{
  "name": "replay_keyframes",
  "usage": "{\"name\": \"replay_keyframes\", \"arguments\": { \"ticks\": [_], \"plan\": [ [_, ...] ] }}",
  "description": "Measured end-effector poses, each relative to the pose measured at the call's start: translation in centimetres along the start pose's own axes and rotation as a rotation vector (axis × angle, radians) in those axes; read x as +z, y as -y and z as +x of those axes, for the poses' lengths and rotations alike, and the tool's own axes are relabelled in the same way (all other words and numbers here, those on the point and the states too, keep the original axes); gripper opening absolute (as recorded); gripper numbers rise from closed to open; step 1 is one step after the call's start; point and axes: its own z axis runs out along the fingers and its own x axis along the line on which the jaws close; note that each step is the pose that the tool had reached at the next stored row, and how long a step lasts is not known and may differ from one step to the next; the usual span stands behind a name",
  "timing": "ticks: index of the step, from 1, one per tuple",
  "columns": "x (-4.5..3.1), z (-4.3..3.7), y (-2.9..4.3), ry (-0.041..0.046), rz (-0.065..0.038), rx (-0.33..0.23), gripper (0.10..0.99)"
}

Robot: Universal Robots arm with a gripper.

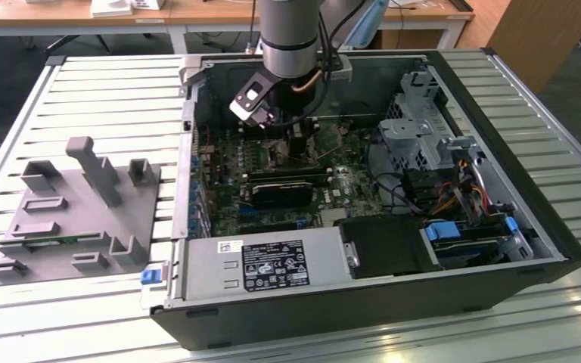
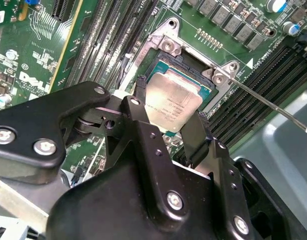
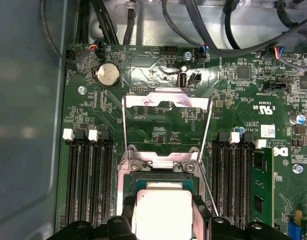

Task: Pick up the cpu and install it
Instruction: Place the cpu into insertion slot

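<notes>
Second wrist view: gripping the cpu [image 2: 176, 97] edge to edge in the closed hand [image 2: 169, 111], right over the open socket [image 2: 186, 62]. Seated or hovering, can't tell. Beside the hand, retention lever [image 2: 273, 102] sticking out; ahead, load plate [image 3: 166, 107] flipped up; memory slots [image 3: 88, 185] flanking.

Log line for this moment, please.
stage: cpu install | gripper: shut on cpu | cpu: over open socket | seated: cannot tell
</notes>
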Motion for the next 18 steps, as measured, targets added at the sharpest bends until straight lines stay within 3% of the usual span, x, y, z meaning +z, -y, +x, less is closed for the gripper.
{"name": "replay_keyframes", "arguments": {
  "ticks": [18],
  "plan": [
    [0.87,0.00,0.02,0.0001,0.000,0.002,0.529]
  ]
}}
